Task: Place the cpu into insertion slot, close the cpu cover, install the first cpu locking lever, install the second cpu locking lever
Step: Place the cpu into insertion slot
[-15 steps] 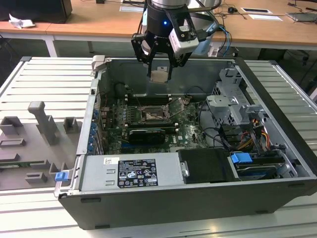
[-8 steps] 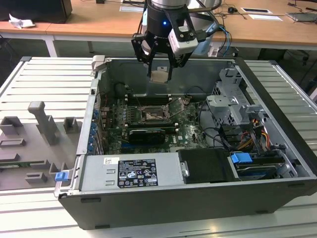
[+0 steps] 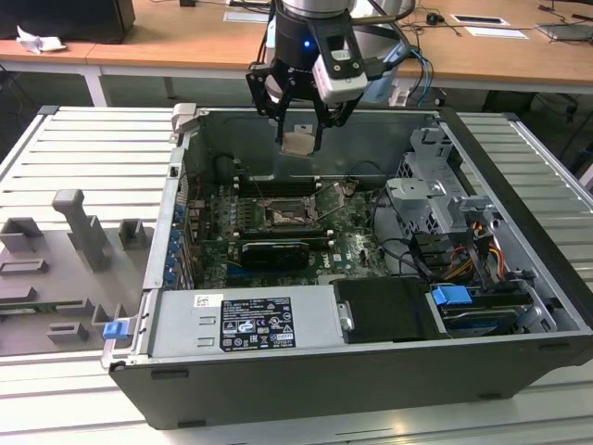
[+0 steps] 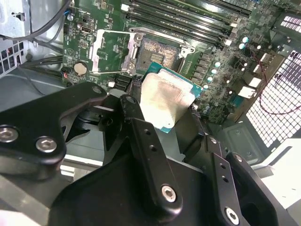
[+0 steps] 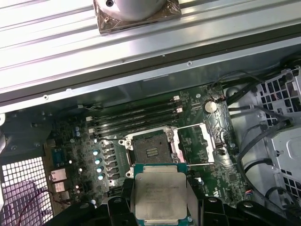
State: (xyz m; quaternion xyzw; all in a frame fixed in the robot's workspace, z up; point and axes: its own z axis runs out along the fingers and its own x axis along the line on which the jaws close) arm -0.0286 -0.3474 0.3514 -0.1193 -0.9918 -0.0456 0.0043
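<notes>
In the exterior view, grey fixture blocks (image 3: 83,232) stand at the left on a ribbed metal table (image 3: 83,139), with a small blue clip (image 3: 114,329) just beside the open computer case (image 3: 519,241). Along the case's near edge lies a grey power supply box (image 3: 185,324) bearing a label (image 3: 255,322) of white print on black, too fine to read.

Further right, the gripper (image 3: 298,139) hangs over the green circuit board (image 3: 352,241), its two fingers clamped on opposite edges of the cpu (image 3: 298,141). The chip is in the air, well clear of the board and above the insertion slot (image 3: 285,215), which is bare. A long black card (image 3: 275,250) sits just in front of the slot. At the exterior view's right are a metal drive cage (image 3: 435,199) and a blue tab (image 3: 452,298).

The first wrist view adds detail: the cpu cover (image 5: 210,141) lies swung open flat beside the slot, the long memory slots (image 5: 136,117) run along the slot's other side, and a round coin cell (image 5: 210,107) sits near the cover. Faint lines of print cross the chip's metal top there, not legible. The second wrist view shows the chip's green edge beneath its dull metal cap and a black finger (image 4: 136,113) pressed against it.
</notes>
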